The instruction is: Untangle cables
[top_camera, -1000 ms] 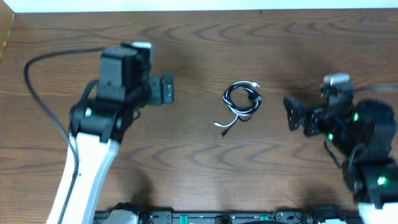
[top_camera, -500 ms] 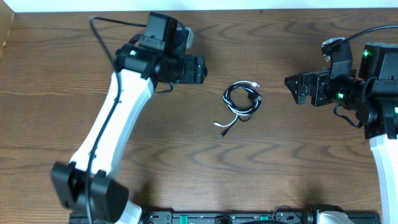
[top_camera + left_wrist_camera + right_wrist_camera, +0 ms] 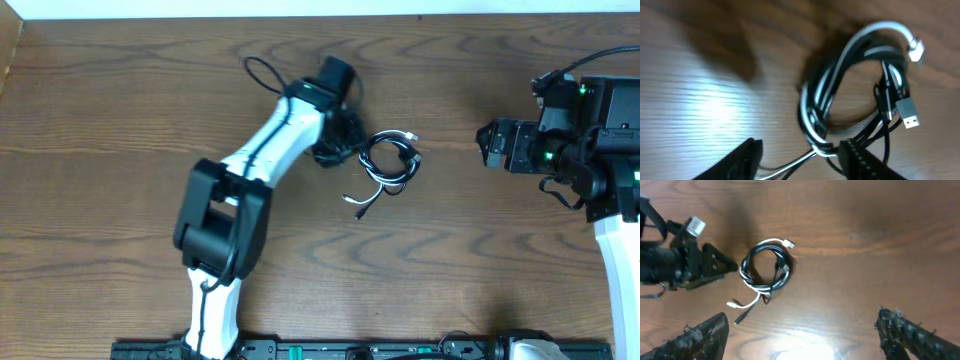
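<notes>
Overhead, the cables (image 3: pixel 390 160) are seen as a small coil of black and white strands near the middle of the counter (image 3: pixel 100 150). The coil itself is roughly round. A loose tail (image 3: pixel 362 198) is trailed from it toward the lower left, and a white plug (image 3: pixel 412 137) is stuck out at the upper right. The long axis of the bundle is therefore judged to run from upper right to lower left, with the free ends pointed at the near edge.

In the left wrist view the left claw (image 3: pixel 800 148) is shown moderately spread. The fingers are still above the counter, just short of the coil's left rim, and nothing is gripped. A black plug (image 3: pixel 910 117) is seen inside the far side of the coil.

In the right wrist view the right claw (image 3: pixel 802 325) is held wide and empty, well apart from the coil and aimed at it.

The step in hand is judged to be the first grasp, with no strand yet separated. For the next move, the left claw would need to be lowered and closed on the strands at the left rim. The right claw would then need to be brought to the opposite rim or the white plug, so that the loops can be drawn apart.
</notes>
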You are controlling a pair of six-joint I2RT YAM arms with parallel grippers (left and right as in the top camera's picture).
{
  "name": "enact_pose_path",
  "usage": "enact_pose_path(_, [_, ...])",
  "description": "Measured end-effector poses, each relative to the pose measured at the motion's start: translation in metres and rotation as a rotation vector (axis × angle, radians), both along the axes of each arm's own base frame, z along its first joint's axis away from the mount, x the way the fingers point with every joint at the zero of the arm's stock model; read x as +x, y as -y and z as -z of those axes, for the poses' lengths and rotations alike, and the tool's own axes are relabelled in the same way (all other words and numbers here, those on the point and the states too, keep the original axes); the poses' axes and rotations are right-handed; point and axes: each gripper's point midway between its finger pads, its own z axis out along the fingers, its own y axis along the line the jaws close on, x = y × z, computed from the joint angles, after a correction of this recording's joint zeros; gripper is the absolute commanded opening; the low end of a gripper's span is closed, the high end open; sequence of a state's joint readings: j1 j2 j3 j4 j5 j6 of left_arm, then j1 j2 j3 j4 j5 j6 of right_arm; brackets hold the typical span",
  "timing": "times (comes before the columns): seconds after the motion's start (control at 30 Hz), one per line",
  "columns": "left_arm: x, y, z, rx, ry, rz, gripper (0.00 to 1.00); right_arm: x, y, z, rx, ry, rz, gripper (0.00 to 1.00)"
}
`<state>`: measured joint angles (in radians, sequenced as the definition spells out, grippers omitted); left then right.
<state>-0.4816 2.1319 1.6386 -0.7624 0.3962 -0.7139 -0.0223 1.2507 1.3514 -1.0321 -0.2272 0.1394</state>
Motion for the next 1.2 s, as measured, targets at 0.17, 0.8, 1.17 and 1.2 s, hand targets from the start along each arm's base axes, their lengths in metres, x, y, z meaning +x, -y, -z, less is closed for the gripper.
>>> enact_pose_path(0.17, [-0.010,0.018,0.013,0.025,-0.018,-0.006,0.48,-0.005,0.003,0.006,0.001,-0.038,0.035,0.89])
enact_pose_path(0.8, [0.000,0.023,0.018,0.196,0.118,-0.141,0.19,-0.008,0.004,0.009,0.002,-0.060,0.047,0.89])
enact_pose_path(1.17, [0.011,0.010,0.035,0.250,0.202,-0.179,0.08,-0.009,0.004,0.010,0.002,-0.069,0.047,0.89])
enact_pose_path(1.2, [0.011,0.009,0.036,0.255,0.207,-0.180,0.08,-0.009,0.004,0.010,0.002,-0.070,0.047,0.89])
